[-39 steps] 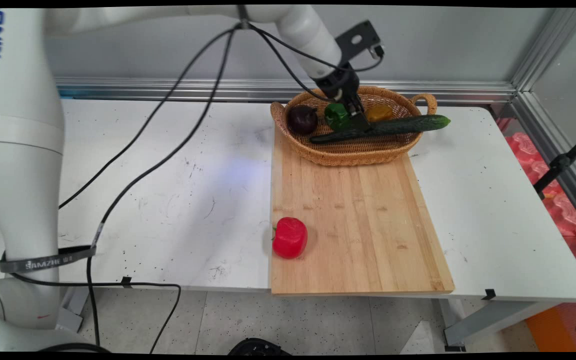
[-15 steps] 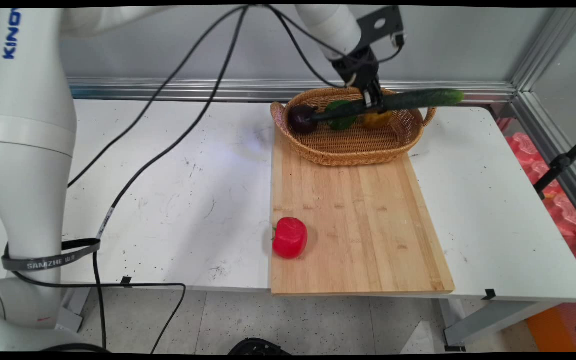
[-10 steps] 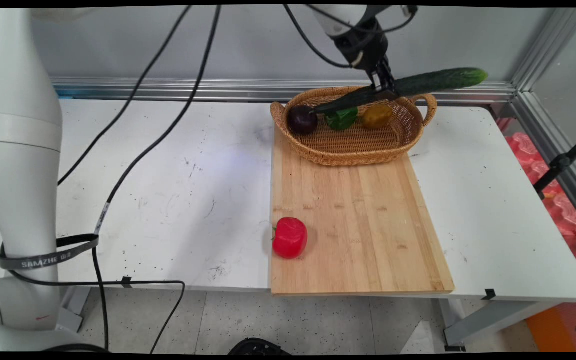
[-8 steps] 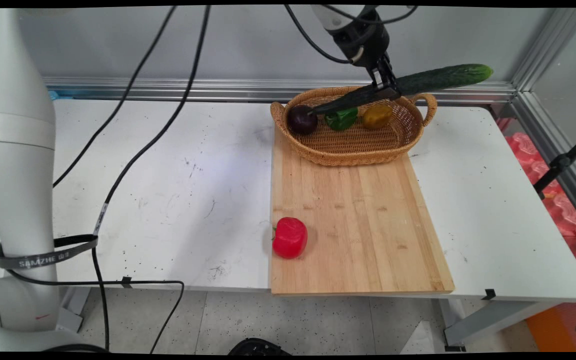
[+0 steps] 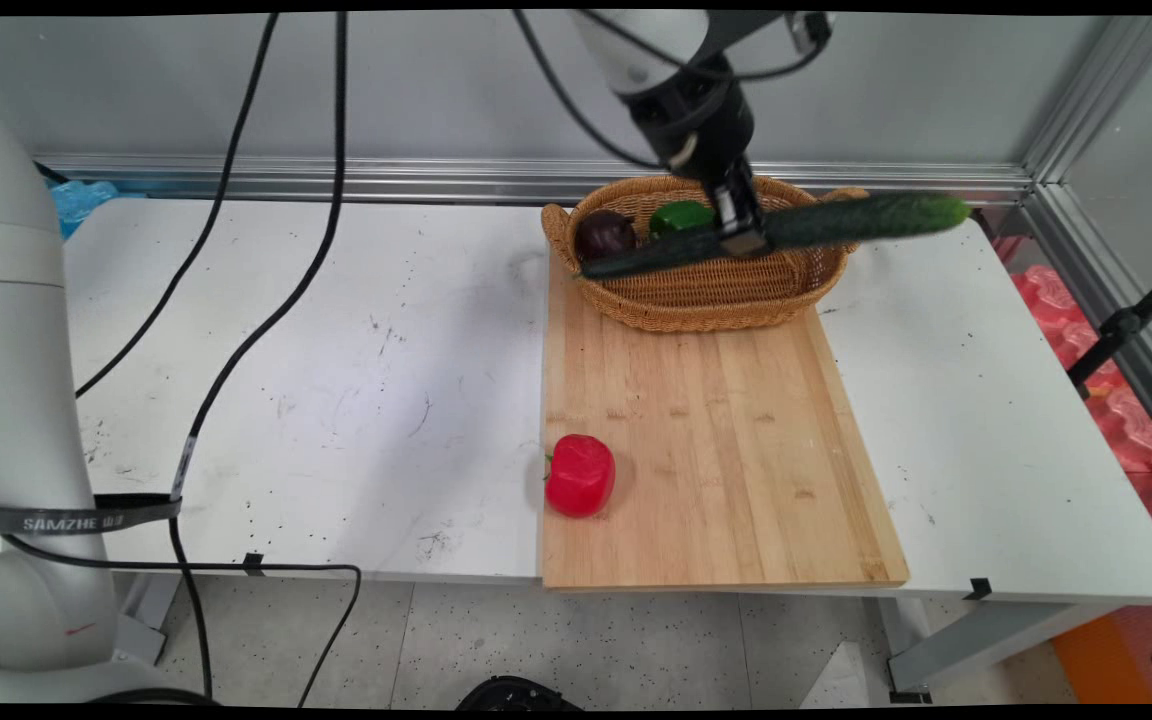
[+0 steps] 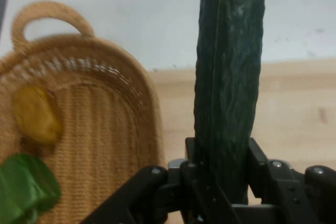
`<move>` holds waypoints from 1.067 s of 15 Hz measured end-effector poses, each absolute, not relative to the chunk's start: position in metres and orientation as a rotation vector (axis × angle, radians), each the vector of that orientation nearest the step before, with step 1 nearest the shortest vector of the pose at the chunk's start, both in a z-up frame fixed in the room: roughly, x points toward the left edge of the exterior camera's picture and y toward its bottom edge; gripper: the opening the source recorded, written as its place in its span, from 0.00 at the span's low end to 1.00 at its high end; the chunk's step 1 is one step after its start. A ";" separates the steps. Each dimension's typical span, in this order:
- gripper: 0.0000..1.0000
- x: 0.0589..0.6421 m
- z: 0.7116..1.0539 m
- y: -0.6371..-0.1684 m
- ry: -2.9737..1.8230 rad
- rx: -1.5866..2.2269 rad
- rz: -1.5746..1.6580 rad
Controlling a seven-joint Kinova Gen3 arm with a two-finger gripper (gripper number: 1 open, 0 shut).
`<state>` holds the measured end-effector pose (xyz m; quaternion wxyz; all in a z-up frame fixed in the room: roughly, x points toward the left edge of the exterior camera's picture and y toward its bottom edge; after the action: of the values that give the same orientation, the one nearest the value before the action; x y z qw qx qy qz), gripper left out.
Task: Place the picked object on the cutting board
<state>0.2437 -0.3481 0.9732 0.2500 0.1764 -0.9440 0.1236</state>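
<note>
At the left of the wooden cutting board (image 5: 716, 450), a red pepper (image 5: 580, 475) is seen lying near the board's front corner, well apart from everything else. Further right, at the board's far end, a wicker basket (image 5: 706, 295) is set, so that its contents are kept together: a dark purple vegetable (image 5: 604, 235), a green pepper (image 5: 678, 215) and a yellowish one (image 6: 34, 115). Above the basket's near side, a long cucumber (image 5: 836, 220) is held clear of the rim, nearly level. The gripper (image 5: 739, 238) is clamped on it near mid-length, apparently so that neither end droops.
</note>
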 end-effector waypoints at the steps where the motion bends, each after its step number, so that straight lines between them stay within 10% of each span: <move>1: 0.00 0.243 0.969 -0.340 -2.588 0.476 0.331; 16: 0.00 0.200 0.856 -0.328 -2.794 0.418 0.268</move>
<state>0.2003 -0.3278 0.8558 0.1514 0.1455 -0.9732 0.0935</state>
